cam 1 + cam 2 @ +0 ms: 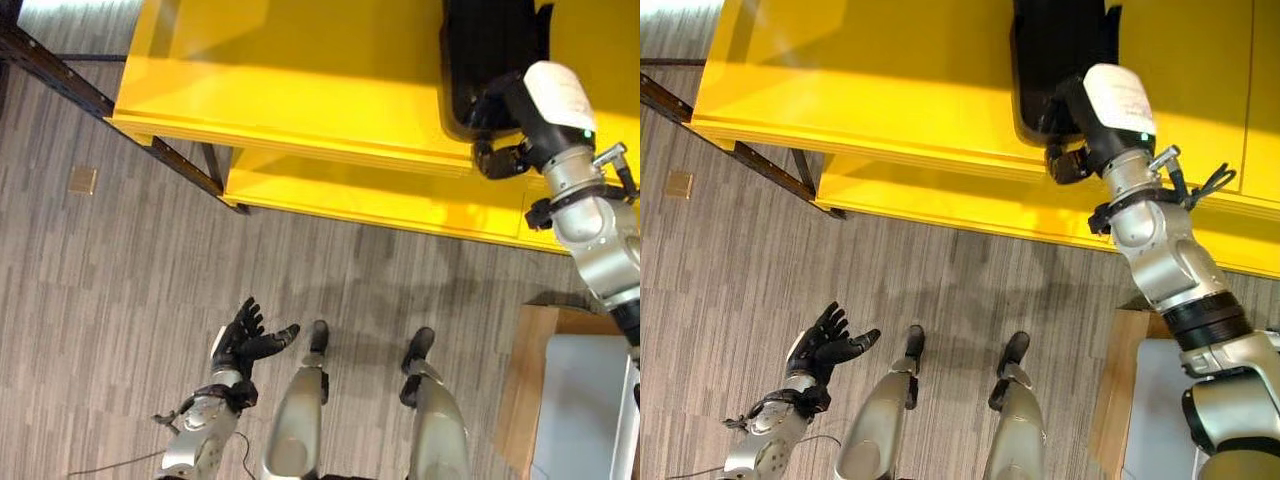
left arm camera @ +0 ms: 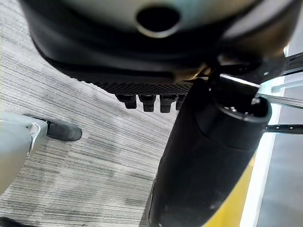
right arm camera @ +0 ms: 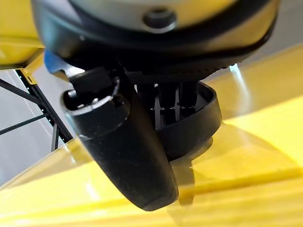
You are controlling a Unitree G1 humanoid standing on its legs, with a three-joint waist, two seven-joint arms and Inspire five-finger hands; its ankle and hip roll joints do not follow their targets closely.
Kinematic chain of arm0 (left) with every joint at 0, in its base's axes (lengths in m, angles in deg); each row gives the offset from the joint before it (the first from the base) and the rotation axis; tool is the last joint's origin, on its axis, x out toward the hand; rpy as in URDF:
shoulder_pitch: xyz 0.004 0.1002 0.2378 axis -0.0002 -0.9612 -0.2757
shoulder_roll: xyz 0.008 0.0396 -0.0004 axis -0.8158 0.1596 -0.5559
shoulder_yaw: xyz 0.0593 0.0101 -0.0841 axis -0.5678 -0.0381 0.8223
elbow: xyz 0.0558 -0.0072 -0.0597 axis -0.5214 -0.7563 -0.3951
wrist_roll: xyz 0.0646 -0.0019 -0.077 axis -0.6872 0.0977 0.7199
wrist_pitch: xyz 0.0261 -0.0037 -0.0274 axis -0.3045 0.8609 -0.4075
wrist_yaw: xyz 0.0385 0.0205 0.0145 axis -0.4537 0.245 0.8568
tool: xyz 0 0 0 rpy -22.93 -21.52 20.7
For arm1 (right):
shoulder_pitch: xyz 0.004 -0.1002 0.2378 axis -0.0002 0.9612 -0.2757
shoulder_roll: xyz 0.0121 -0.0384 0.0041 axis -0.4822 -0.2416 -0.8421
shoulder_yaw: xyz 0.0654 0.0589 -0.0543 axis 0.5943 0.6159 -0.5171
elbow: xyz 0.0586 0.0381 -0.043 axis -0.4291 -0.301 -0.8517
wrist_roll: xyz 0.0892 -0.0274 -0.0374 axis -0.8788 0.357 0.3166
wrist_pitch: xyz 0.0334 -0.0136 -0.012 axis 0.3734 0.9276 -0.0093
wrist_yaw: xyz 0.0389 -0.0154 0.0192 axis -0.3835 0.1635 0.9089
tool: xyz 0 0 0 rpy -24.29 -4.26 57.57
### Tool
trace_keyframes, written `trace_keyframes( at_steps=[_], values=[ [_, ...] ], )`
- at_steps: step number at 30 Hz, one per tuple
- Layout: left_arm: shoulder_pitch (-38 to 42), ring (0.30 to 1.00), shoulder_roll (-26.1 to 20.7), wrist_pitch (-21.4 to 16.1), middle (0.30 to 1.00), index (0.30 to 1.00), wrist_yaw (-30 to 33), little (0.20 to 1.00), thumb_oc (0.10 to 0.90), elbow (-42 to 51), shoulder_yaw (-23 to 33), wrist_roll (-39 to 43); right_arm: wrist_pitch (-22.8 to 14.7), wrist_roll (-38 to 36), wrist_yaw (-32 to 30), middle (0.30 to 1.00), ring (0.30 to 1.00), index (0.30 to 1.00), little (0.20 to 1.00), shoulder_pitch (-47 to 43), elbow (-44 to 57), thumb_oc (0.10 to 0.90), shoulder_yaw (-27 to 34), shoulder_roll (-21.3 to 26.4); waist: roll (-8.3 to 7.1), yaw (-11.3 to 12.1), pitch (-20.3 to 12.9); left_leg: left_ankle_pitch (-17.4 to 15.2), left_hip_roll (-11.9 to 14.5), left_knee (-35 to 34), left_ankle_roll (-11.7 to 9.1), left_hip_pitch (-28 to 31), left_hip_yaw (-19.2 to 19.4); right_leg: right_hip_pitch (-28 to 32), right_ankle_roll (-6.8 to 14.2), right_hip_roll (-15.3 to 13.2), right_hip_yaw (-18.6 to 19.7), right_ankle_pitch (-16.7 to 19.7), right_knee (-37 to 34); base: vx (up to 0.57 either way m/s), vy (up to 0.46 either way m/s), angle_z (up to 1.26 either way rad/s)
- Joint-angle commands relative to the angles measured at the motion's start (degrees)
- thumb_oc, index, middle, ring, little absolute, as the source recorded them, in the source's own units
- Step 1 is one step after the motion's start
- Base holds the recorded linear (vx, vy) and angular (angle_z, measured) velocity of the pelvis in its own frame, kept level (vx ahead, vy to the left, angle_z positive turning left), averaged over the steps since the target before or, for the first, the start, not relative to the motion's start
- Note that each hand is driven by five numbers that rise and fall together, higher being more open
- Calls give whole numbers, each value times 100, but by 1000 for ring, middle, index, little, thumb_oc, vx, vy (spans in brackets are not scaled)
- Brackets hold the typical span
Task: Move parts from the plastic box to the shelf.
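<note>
Part (image 1: 1055, 60), black, upper right on shelf (image 1: 300, 90); right hand (image 1: 1072, 150) curled round its rim. Lower flat, then let go. Left hand (image 1: 243, 335) open, empty, lower left.

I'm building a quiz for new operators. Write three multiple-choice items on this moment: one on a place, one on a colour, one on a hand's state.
1. Where is the black part?
A. on the shelf
B. on the floor
C. in the left hand

2. What colour is the shelf?
A. blue
B. yellow
C. white

3. How is the left hand?
A. shut on a part
B. pressed on the shelf
C. open, holding nothing

Key: 1 A, it rests on the shelf top at the right hand; 2 B, its boards are yellow; 3 C, its fingers are spread above the floor.
</note>
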Motion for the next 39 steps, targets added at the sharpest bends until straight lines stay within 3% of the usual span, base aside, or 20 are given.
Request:
trace_keyframes(
  at_steps=[1, 20, 23, 39],
  values=[
    [-304, 1000, -198, -471, 1000, 1000, 42, 1000, 900, 550, 70, 200, -227, -216, -745, 300, 300, 300, 300, -1182, 95, 400, -78, 304, -123, -86, -476, 38, 325, 73, -170, -129, -424, 423, 264, -148, 175, -829, 517, -24, 7, -4],
    [-244, 1000, -336, -571, 1000, 1000, 9, 1000, 900, 582, 70, 397, -205, -820, -677, 300, 300, 300, 300, -2686, -1609, 400, -1219, 605, -217, -100, -412, 59, 386, -11, -214, 7, -469, 403, 231, -50, 185, -868, 589, 0, 0, 0],
    [-232, 1000, -379, -595, 1000, 1000, -19, 1000, 900, 565, 81, 396, -167, -728, -542, 300, 300, 300, 300, -2983, -2062, 400, -1622, 758, -224, -85, -406, 89, 407, -49, -231, 25, -485, 396, 227, -42, 163, -882, 624, 0, 0, 0],
    [-162, 1000, -375, -644, 1000, 1000, -75, 1000, 900, 503, 34, 427, -173, -792, -478, 300, 300, 300, 300, -3343, -3116, 400, -1999, 580, -187, -48, -401, 170, 458, -153, -250, 40, -547, 320, 225, 5, 116, -903, 695, 0, 0, 0]
  ],
)
